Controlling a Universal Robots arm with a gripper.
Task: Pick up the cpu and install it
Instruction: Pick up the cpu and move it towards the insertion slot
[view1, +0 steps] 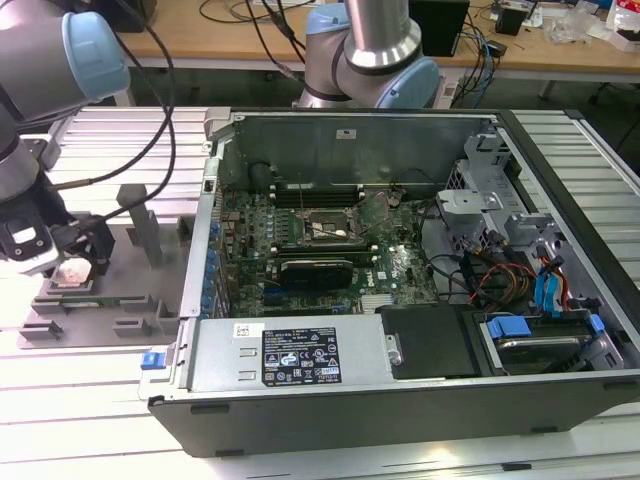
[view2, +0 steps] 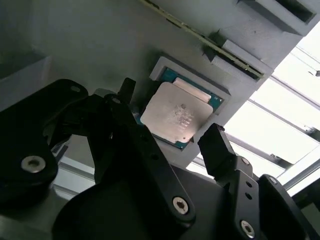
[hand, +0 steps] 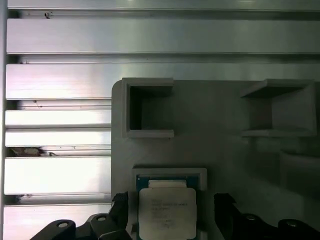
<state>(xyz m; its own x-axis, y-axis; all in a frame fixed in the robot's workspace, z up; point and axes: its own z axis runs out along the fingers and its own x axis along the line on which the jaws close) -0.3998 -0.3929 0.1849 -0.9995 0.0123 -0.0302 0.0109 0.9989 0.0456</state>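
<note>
Now the gripper (view2: 171, 107) straddles the cpu (view2: 177, 114) (seated in the grey tray (hand: 222, 150)), jaws wide apart.

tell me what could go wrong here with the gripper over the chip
1. The open gripper straddles the cpu, which lies in a snug pocket of the grey tray; the fingers may land on the pocket rim instead of the chip's edges.
2. The chip is thin and flat, so a pinch on its edges could tilt or drop it.
3. The socket sits inside the case near cables; clearance there looks tight.
</note>
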